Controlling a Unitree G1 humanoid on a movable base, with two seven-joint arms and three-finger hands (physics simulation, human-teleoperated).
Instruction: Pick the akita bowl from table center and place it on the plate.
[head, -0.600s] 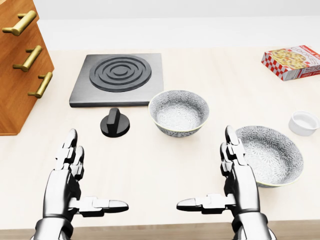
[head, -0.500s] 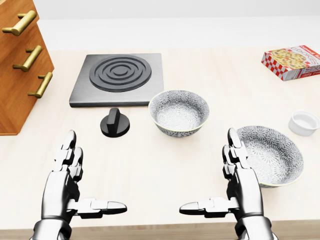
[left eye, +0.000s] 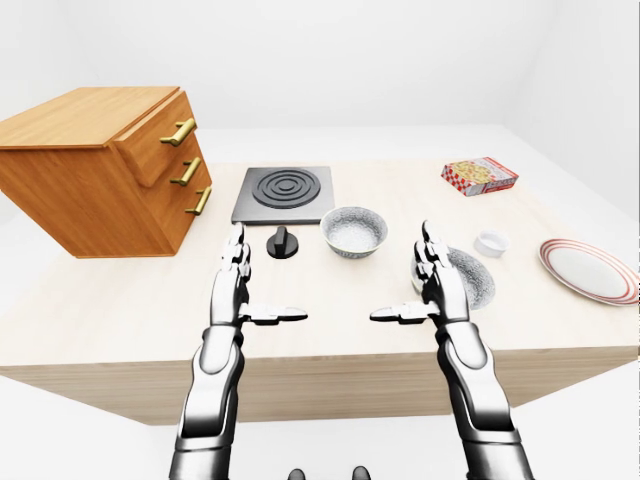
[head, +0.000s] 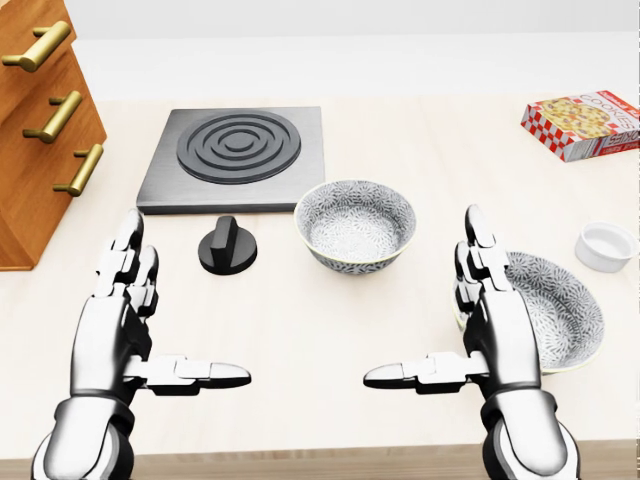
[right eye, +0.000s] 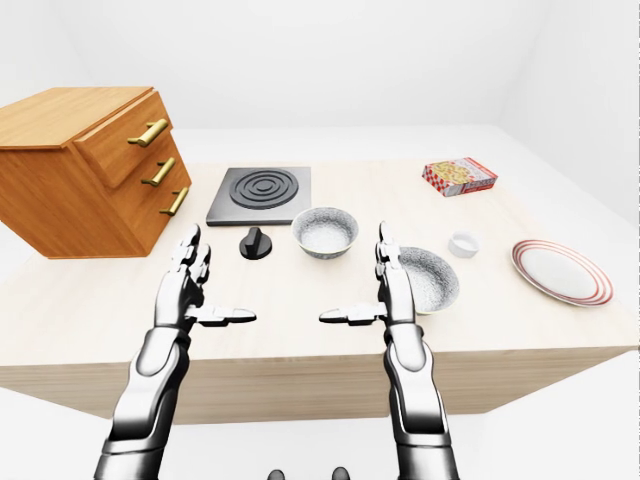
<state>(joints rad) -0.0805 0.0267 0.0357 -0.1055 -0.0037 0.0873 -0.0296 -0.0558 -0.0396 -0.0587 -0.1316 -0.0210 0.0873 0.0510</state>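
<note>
Left hand (head: 110, 345) and right hand (head: 495, 340): both spread open, empty, above the near worktop (head: 300, 320). Akita bowl (head: 356, 226) at centre, up-left of the right hand in head view, apart. The right hand is probably nearer. Round, so no long axis. Plate (left eye: 588, 270) far right, well apart.

I count two patterned bowls, the centre bowl (head: 355, 228) and the right bowl (head: 565, 305); one striped plate (left eye: 590, 270) at far right; one white ramekin (head: 605, 245); one box (head: 580, 125) upper right; one burner (head: 235, 150); one knob (head: 228, 245); one cabinet (left eye: 90, 170) with three handles (head: 50, 118).
</note>
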